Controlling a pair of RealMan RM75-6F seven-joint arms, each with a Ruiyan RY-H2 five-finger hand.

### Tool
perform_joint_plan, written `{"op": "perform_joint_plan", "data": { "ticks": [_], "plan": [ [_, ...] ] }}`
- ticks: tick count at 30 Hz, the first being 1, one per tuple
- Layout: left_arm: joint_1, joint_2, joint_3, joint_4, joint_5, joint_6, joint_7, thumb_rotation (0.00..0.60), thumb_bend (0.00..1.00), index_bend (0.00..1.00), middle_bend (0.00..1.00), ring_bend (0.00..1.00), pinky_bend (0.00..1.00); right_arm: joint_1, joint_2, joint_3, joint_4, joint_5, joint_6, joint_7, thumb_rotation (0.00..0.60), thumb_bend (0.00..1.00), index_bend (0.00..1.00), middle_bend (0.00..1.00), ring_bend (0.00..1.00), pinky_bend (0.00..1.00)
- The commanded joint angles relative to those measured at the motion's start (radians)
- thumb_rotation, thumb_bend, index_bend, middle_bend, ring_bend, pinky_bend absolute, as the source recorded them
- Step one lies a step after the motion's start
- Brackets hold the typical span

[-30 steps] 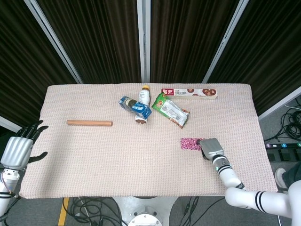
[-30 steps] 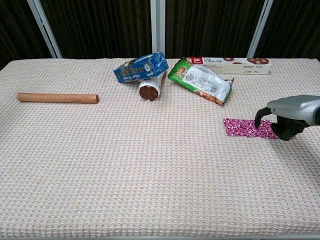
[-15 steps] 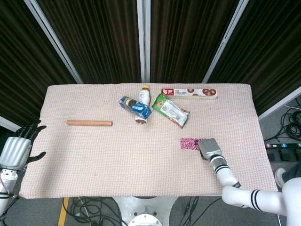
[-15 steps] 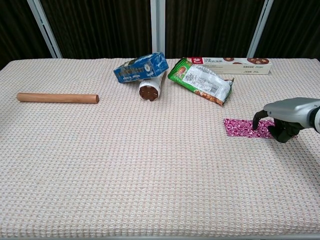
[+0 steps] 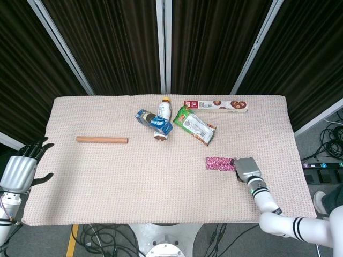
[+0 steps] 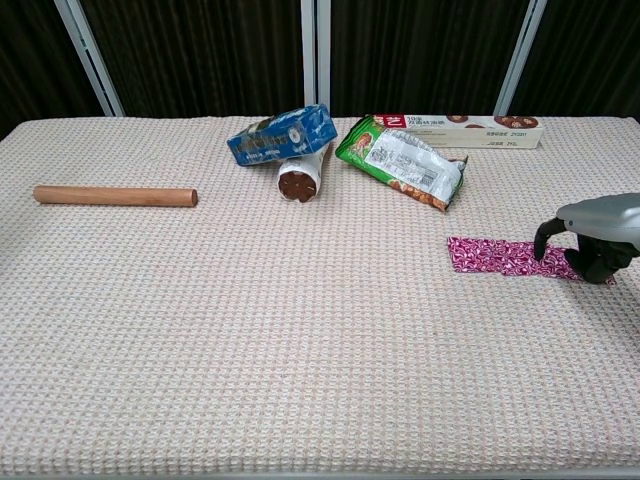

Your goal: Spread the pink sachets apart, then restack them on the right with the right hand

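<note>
The left hand (image 5: 20, 170) hangs off the table's left edge with its fingers apart and nothing in them, so the work is all on the right. The pink sachets (image 6: 500, 256) lie flat on the table (image 5: 134, 182), right of the middle and well in front of the green snack bag (image 6: 402, 170). They show as a long strip with a fine magenta and white print, lying left to right, longer than a single packet would seem, which suggests the top one has slid partly off the one below; I can make out the seam between them, a little left of the strip's middle. The right hand (image 6: 597, 234) sits at the strip's right end, fingers curled down with the tips on or just over the foil; whether it pinches a sachet or only presses on it I cannot tell. To spread them well, I judge it should press lightly on the top sachet alone and drag it right, staying low so the bottom one stays put on the rough cloth
</note>
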Motion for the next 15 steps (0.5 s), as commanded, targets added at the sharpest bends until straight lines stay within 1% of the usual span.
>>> {"op": "perform_joint_plan", "data": {
  "ticks": [1, 15],
  "plan": [
    [0.000, 0.000, 0.001, 0.000, 0.001, 0.000, 0.001, 0.600, 0.09, 0.25, 0.22, 0.19, 0.29, -0.003, 0.003, -0.002, 0.000, -0.003, -0.001, 0.002, 0.600, 0.71, 0.29, 1.00, 1.00, 0.95],
    [-0.002, 0.003, 0.000, -0.006, 0.004, 0.001, 0.004, 0.600, 0.09, 0.25, 0.22, 0.19, 0.29, -0.014, 0.027, -0.012, -0.011, -0.009, 0.000, 0.006, 0.600, 0.71, 0.29, 1.00, 1.00, 0.95]
  ]
}}
